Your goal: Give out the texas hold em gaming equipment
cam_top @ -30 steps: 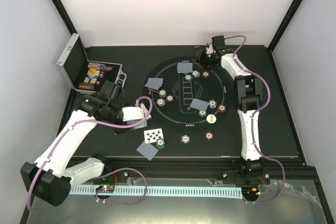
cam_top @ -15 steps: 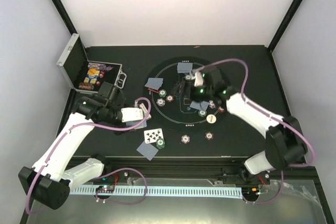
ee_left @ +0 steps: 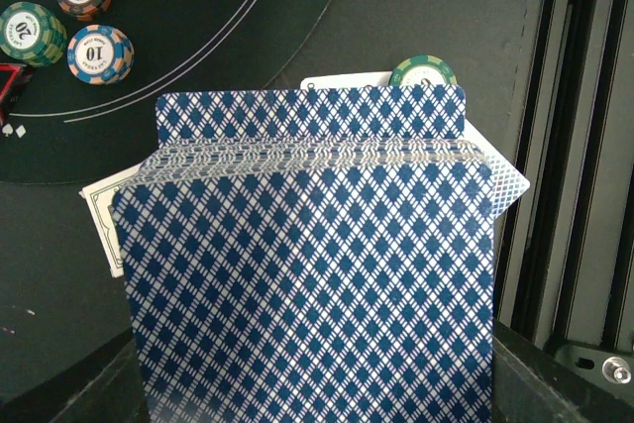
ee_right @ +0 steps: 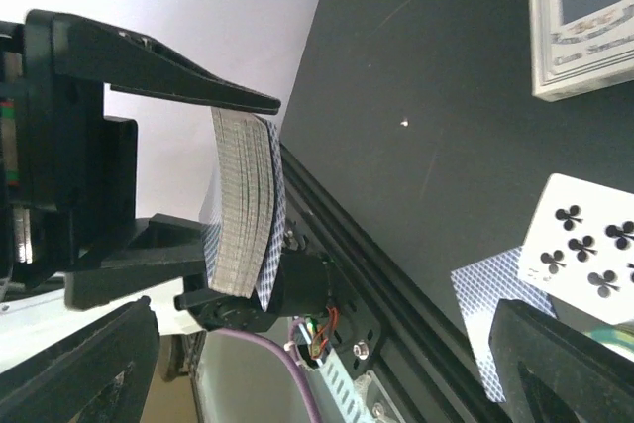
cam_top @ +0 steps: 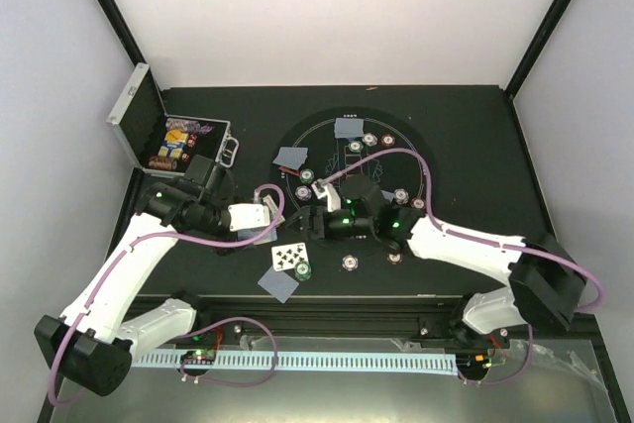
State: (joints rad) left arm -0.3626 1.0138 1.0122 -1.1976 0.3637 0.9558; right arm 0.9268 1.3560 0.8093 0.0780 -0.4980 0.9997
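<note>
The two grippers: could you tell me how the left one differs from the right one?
The left gripper is shut on the deck of cards; the right gripper stands open and empty. The left gripper sits outside the mat; the right gripper reaches over the mat toward it. Both are near the face-up clubs card.

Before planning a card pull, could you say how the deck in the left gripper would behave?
The deck looks bowed in the left gripper, so it is probably flexible. One card sits raised above the rest, suggesting cards slide easily; neighbours may follow.
</note>
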